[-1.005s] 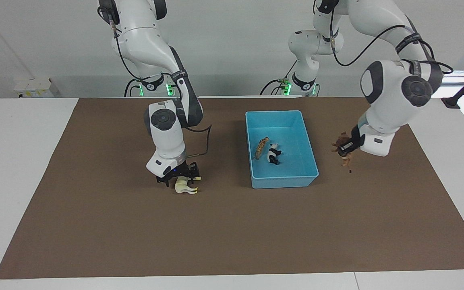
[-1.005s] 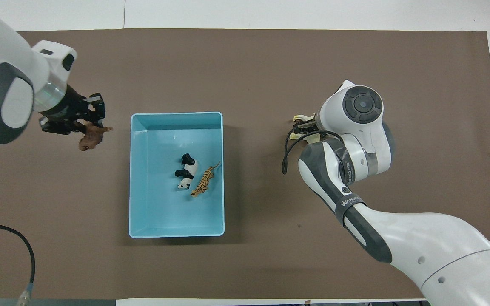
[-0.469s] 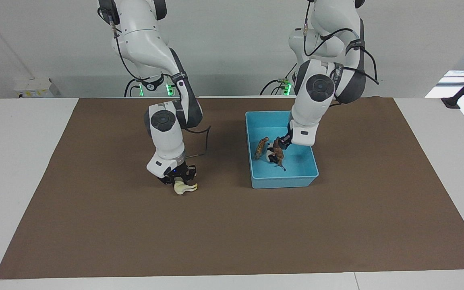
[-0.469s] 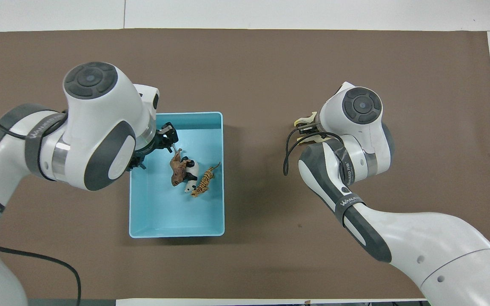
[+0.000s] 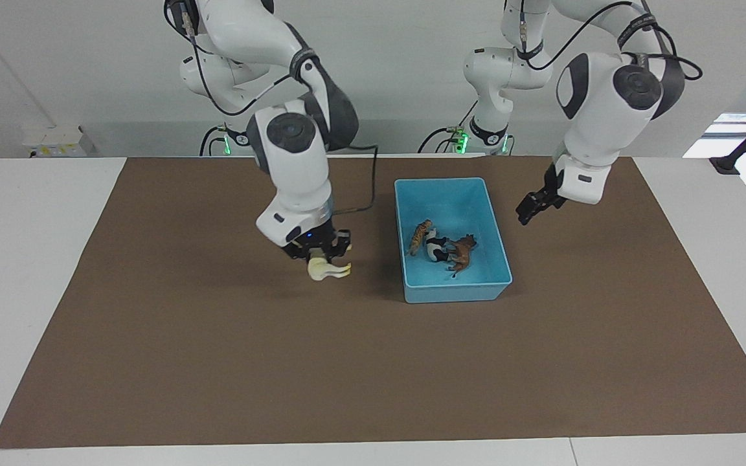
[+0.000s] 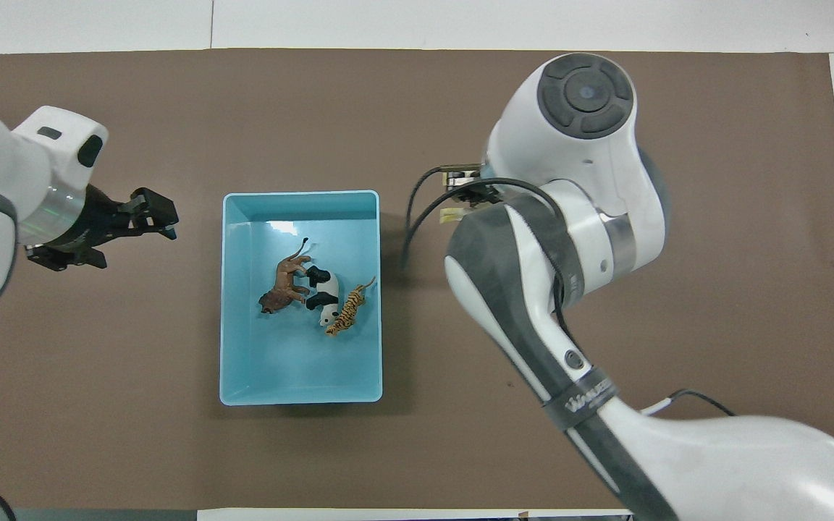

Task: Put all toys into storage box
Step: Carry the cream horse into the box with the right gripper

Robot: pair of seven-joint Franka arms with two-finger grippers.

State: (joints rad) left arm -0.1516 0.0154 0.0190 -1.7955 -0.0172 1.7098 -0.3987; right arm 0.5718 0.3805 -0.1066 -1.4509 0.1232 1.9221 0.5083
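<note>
The light blue storage box point(image 5: 457, 294) point(image 6: 301, 394) lies on the brown mat. Three toys lie inside it: an orange striped tiger point(image 5: 420, 237) point(image 6: 348, 312), a panda point(image 5: 436, 249) point(image 6: 321, 289) and a brown shaggy animal point(image 5: 462, 251) point(image 6: 283, 284). My right gripper point(image 5: 320, 257) point(image 6: 462, 202) hangs over the mat beside the box, toward the right arm's end, shut on the cream-white horse point(image 5: 331, 270) point(image 6: 452, 214). The horse is clear of the mat. My left gripper point(image 5: 528, 213) point(image 6: 160, 217) is up over the mat just outside the box, toward the left arm's end, open and holding nothing.
The brown mat point(image 5: 217, 362) covers most of the white table point(image 5: 23, 259). A black cable point(image 5: 360, 194) loops from the right arm's wrist toward the box. A small white unit point(image 5: 56, 139) sits at the table's edge nearest the robots.
The left gripper carried the brown animal over the box, let it go inside, then drew back out. The right gripper shut on the horse and lifted it toward the box.
</note>
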